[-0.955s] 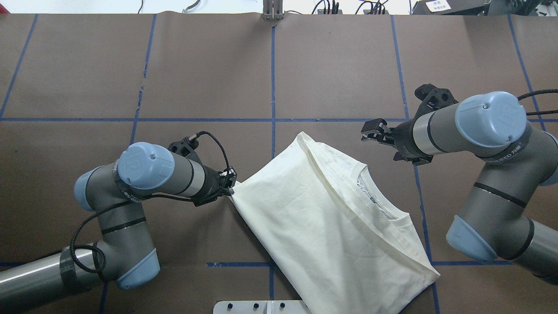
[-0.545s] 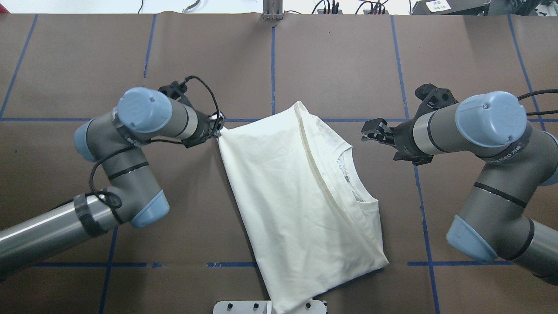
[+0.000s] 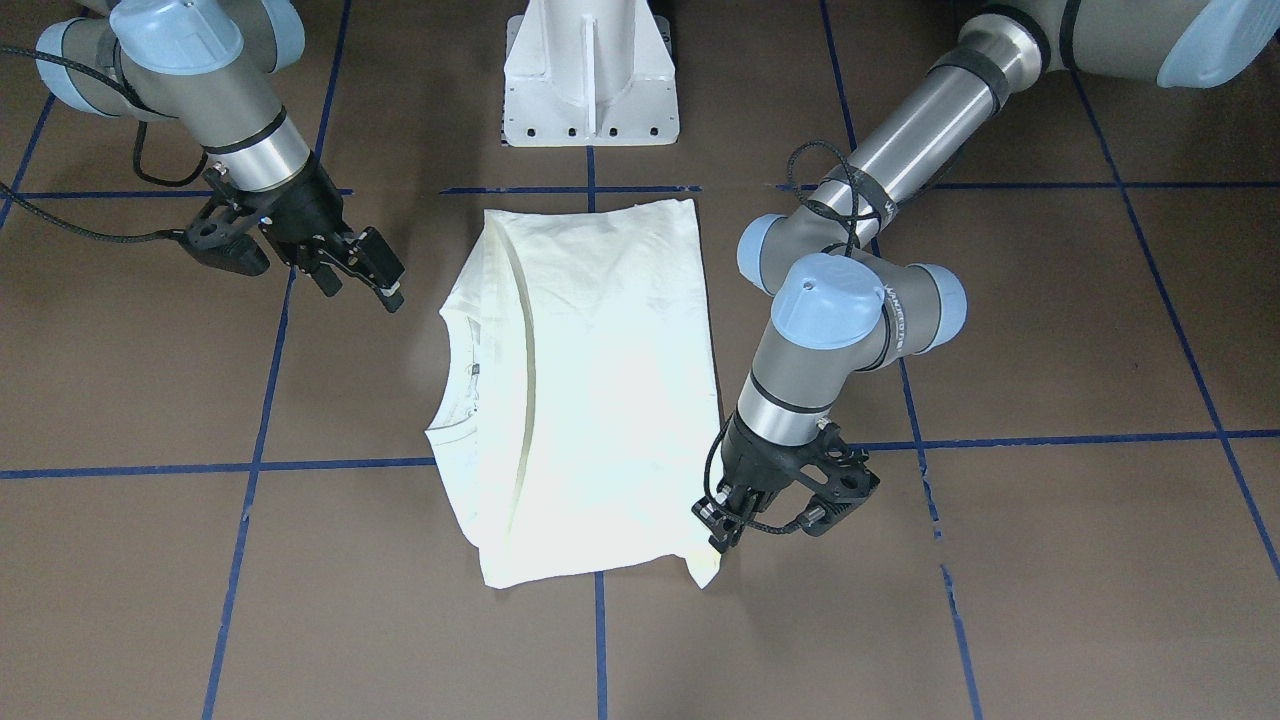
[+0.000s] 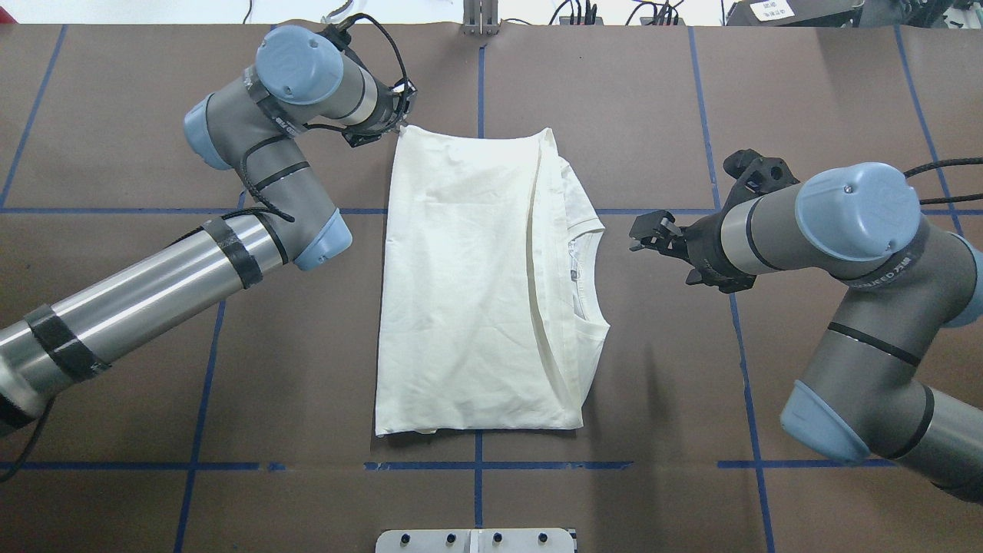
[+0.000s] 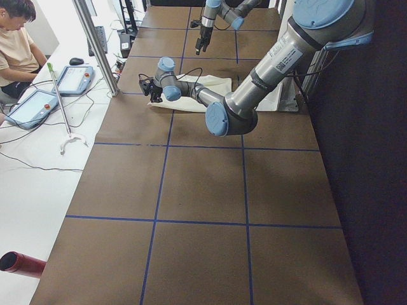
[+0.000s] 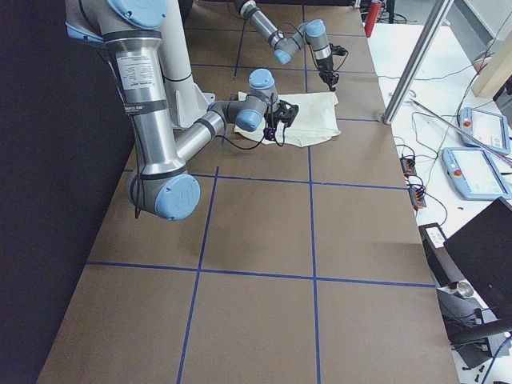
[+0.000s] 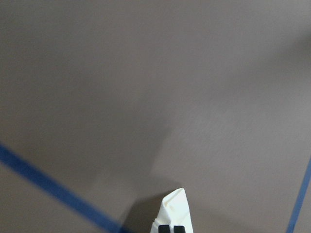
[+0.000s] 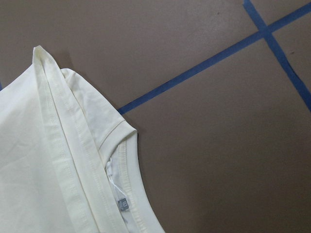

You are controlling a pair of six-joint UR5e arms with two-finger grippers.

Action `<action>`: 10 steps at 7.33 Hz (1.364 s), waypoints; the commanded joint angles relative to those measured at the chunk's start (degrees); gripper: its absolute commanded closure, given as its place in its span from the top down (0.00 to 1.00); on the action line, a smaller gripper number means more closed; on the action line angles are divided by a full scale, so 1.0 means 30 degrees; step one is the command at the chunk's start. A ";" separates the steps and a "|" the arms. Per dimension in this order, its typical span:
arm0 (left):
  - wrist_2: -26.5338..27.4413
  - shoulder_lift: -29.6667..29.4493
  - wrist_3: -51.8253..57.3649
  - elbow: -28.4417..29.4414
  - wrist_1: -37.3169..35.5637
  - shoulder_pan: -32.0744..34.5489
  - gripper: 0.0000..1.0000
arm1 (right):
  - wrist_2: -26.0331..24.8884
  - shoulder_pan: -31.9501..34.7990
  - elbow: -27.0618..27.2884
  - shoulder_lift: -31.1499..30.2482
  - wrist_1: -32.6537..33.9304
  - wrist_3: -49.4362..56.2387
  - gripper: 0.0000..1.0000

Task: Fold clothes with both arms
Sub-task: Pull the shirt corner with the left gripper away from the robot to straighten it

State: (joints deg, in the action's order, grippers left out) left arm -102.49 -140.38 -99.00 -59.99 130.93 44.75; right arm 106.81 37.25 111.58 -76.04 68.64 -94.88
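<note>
— Starting at the black two-finger left gripper [image 4: 401,129]: condition?

— Clamped on one corner of the cream cotton T-shirt [image 4: 461,292], at the upper left of the overhead frame. The left wrist view confirms it: the fingertips [image 7: 171,228] sit pressed together at the bottom edge, with a white point of cloth standing out beyond them and a shadow beneath it.

— The grey metal left arm [image 4: 153,284] behind it?

— It enters from the lower left edge of the overhead frame and bends up towards that corner.

— The black two-finger right gripper [image 4: 634,234]?

— Jaws parted, nothing between them. It hangs at centre right of the overhead frame, near the ribbed round neck [image 4: 587,265] but apart from the cloth.

— Position of the garment?

— It lies at frame centre as an upright rectangle, folded lengthwise, on the brown paper-covered table [image 4: 614,115]. The neck opening faces right, and a long fold edge runs top to bottom just left of it. The lower edge lies just above a blue tape line [image 4: 537,465]. The right wrist view shows the neck and its small label at lower left.
</note>
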 commanded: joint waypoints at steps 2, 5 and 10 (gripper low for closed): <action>-0.1419 0.4203 0.0014 -0.6981 -0.0134 0.0053 0.67 | -0.1169 -0.2268 -0.1418 0.2400 0.0147 -0.0132 1.00; -0.2163 0.5514 0.0130 -0.8188 -0.0166 0.0082 0.67 | -0.3023 -0.4679 -0.2181 0.4483 0.3887 0.0684 1.00; -0.2193 0.5750 0.0218 -0.8188 -0.0078 0.0111 0.67 | -0.3552 -0.4714 -0.3563 0.4287 0.6765 0.6572 1.00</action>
State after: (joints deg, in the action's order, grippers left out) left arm -109.07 -123.17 -98.45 -84.56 130.68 45.08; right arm 96.30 22.57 100.56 -62.07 86.54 -78.32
